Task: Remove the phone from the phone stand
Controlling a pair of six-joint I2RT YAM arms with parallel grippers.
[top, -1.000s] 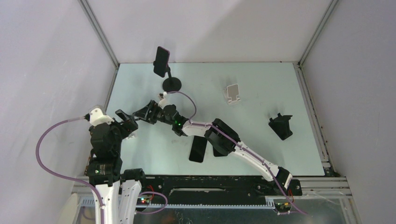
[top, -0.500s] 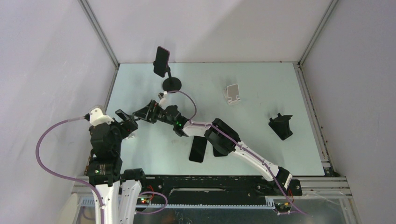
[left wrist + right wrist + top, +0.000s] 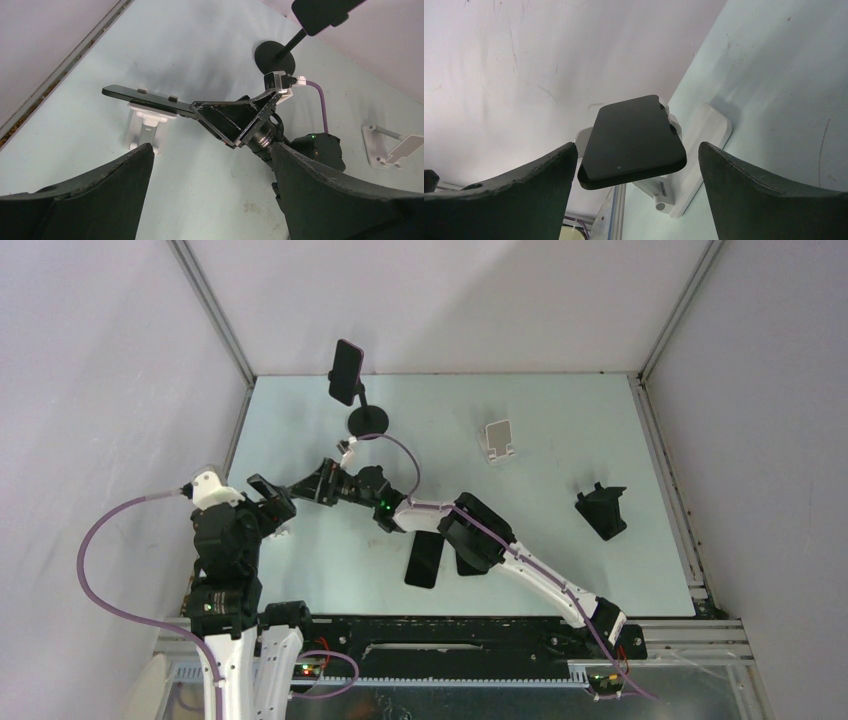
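The phone rests on the white phone stand at the left edge of the table, close to the side wall. It leans back on the cradle, with its free end pointing toward my right jaws. My right jaws stand open and straddle that free end: one of the fingers lies on each long edge, with a narrow gap on both sides, so nothing is gripped yet. My left jaws are open and empty, hovering near the stand on its other side. The step in hand is the grasp. Procedure: first, I centre the phone between the fingers so that both gaps match. Next, I advance until the pads cover a good length of the long edges rather than only the corners. I then close squarely, so that both sides make contact together and the phone does not twist. Caution: the stand looks light and may rise with the phone. I therefore lift along the slope of the cradle to clear its lower lip before pulling away. If the base comes off the table, I judge that my left jaws should press it down. A second phone on a pole stand at the far edge is not this grasp's target.
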